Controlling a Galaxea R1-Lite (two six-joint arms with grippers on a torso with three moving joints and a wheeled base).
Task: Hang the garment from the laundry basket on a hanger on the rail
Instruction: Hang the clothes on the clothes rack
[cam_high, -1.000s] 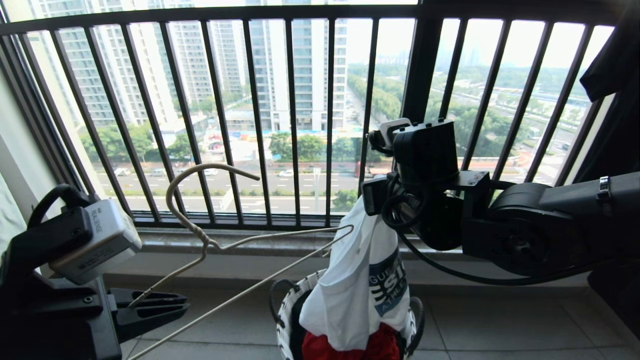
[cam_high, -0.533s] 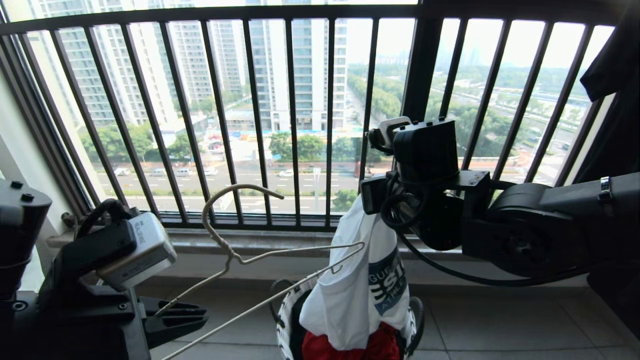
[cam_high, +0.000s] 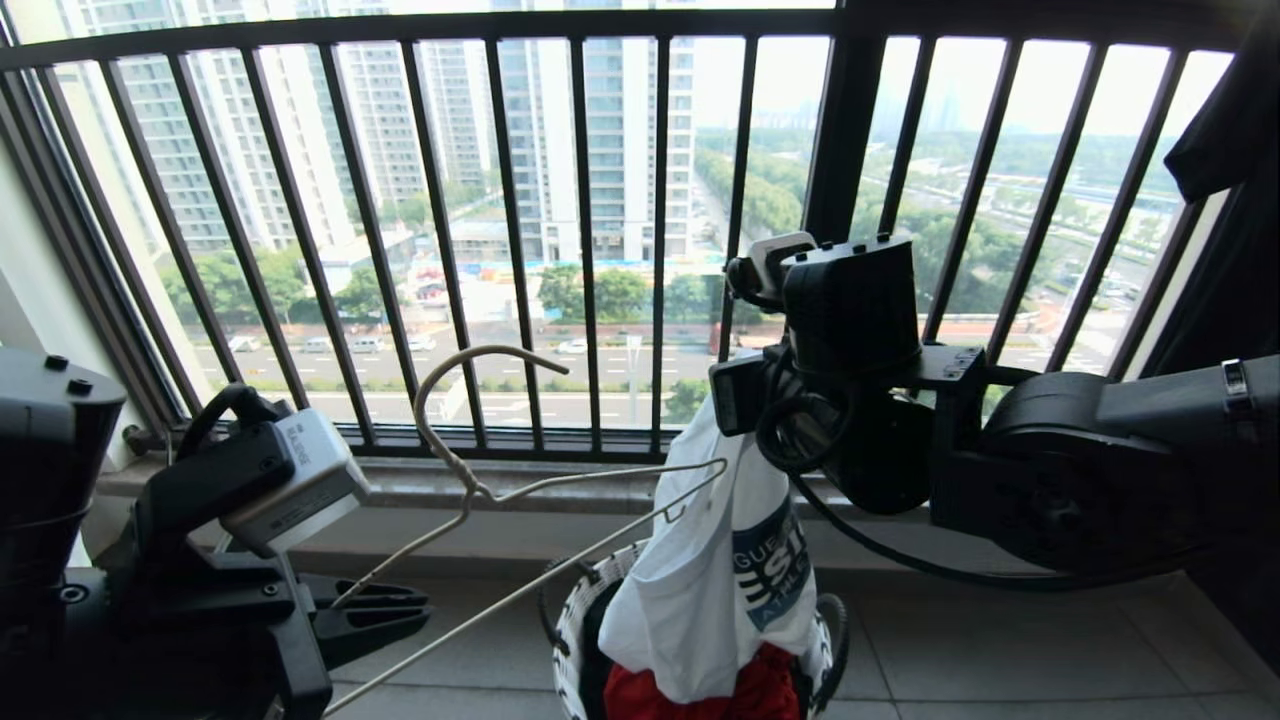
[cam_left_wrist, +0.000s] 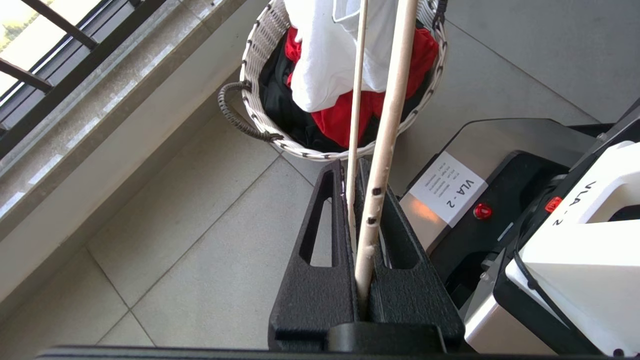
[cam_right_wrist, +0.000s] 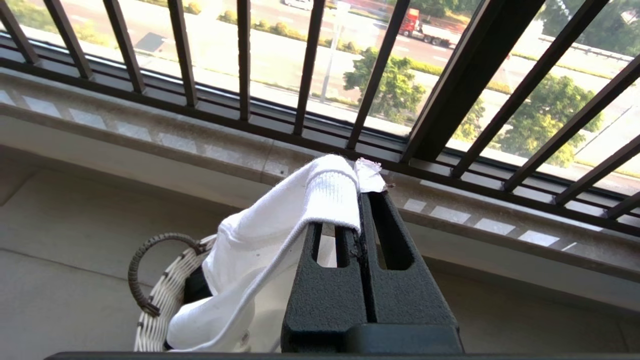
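Note:
The white garment (cam_high: 700, 590) with a dark blue chest graphic hangs from my right gripper (cam_right_wrist: 361, 197), which is shut on its ribbed collar. Its lower end drops into the laundry basket (cam_high: 565, 640), a round white woven one on the floor. At the lower left, my left gripper (cam_high: 415, 610) is shut on the thin cream hanger (cam_high: 470, 490) at one shoulder end. The hanger's hook points up toward the railing, and its far shoulder tip reaches the garment's upper left edge. The left wrist view shows the hanger's wires (cam_left_wrist: 385, 130) running over the basket (cam_left_wrist: 260, 45). The rail is out of view.
A black railing of vertical bars (cam_high: 585, 250) and a stone ledge (cam_high: 560, 490) close off the far side. A red cloth (cam_high: 700, 695) and a black garment (cam_left_wrist: 280, 110) lie in the basket. Dark clothing (cam_high: 1230, 130) hangs at the upper right. My base (cam_left_wrist: 500, 200) stands beside the basket.
My left arm has carried the hanger to the right, bringing its far shoulder tip up to the garment. The right gripper with the garment has shifted only slightly left.

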